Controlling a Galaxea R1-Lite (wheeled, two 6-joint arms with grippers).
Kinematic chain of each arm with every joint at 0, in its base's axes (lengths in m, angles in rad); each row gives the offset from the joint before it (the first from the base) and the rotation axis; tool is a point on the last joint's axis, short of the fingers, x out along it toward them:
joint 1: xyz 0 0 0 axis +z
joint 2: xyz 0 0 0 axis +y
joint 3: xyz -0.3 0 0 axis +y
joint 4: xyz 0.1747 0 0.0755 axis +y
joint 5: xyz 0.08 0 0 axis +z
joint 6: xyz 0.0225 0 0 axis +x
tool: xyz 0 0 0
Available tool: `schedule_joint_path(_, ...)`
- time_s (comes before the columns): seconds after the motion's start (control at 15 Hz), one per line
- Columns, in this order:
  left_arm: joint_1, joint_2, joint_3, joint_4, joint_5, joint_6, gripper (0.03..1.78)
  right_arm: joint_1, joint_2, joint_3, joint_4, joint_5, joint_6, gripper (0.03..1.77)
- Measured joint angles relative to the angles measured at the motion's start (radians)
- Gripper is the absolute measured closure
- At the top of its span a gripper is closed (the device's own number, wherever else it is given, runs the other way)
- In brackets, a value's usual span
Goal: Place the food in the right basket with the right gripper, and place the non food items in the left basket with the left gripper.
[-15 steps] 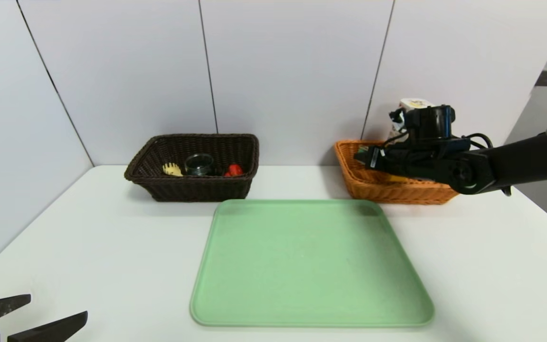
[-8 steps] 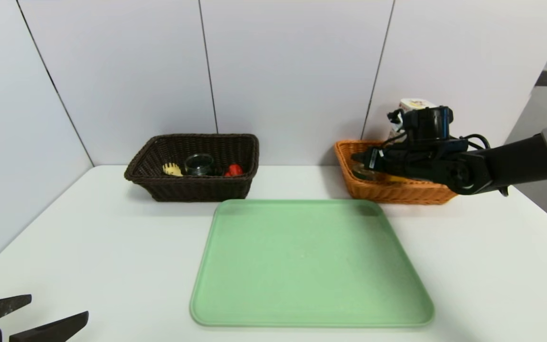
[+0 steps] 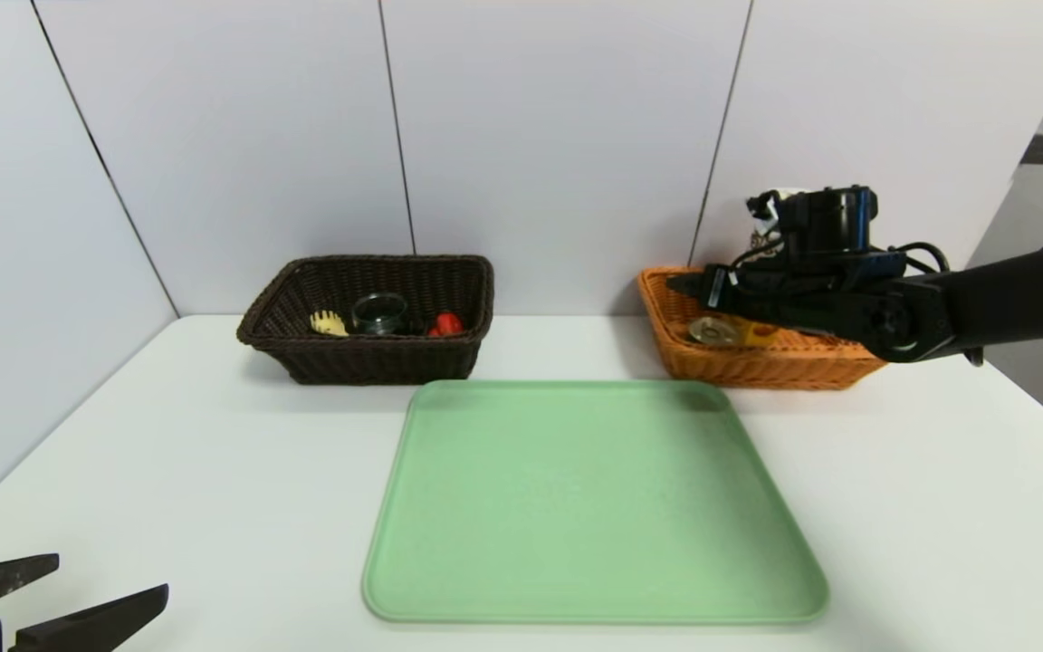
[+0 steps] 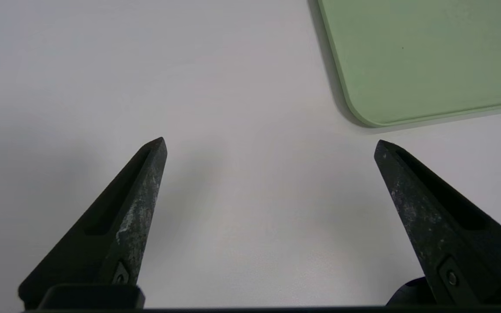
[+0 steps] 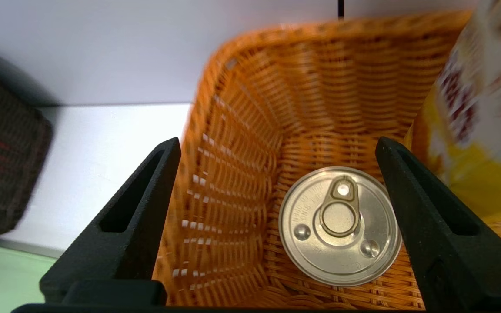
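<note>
1. Risen slightly above the rectangular orange-tan wicker basket with flared rim [image 3: 680, 349] since the earlier frames: the right gripper [image 5: 276, 145], a black pointed two-finger claw, now spread wide and holding nothing.
2. Uncovered below that gripper since then: the small round tin with gold pull-tab lid [image 5: 339, 226], resting lid-up on the basket floor, just beneath and between the parted fingers [image 5: 429, 217], clear of both in the right wrist view.
3. Beside the gripper, on its outer side: the tall yellow carton with printed writing [image 5: 472, 130], standing inside the same basket; mostly hidden behind the wrist in the head view, its white top [image 3: 779, 193] and a yellow part near its base showing.
4. Far off toward the other arm's side of the right gripper: the rectangular dark brown wicker basket [image 3: 368, 358], containing the pale wooden pasta fork [image 3: 329, 322], the small round dark glass dish [image 3: 379, 313] and the small red rubber duck [image 3: 447, 324], set side by side.
5. Nearer than both baskets, between the two grippers: a flat pale green plastic tray with rounded corners [image 3: 594, 503], lying on the white table [image 3: 168, 453].
6. Parked well above the near edge of the table, unchanged from the earlier frames: the left gripper [image 4: 270, 145], black pointed fingers spread wide over bare tabletop, a corner of the tray just ahead of one fingertip [image 4: 383, 148].
</note>
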Motion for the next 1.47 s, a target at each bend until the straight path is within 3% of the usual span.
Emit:
schedule_joint_path(0.33,0.0,0.005,-0.103,0.034,0.006,0.0,0.12,0.042,-0.244,0.045,0.134,-0.003,-0.005,0.17)
schedule_joint_path(0.47,0.002,0.008,-0.164,0.084,0.014,0.004,0.12,0.058,-0.383,0.116,0.196,-0.01,-0.021,0.15)
schedule_joint_path(0.73,0.056,-0.003,-0.196,0.113,0.088,0.043,0.12,0.058,-0.651,0.333,0.223,-0.063,-0.033,0.13)
schedule_joint_path(1.13,0.219,-0.176,-0.118,0.224,0.09,0.087,0.12,-0.037,-1.059,0.693,0.213,-0.101,-0.04,0.11)
schedule_joint_path(1.47,0.267,-0.451,0.01,0.295,0.091,0.096,0.12,-0.154,-1.435,0.92,0.227,-0.099,-0.059,0.11)
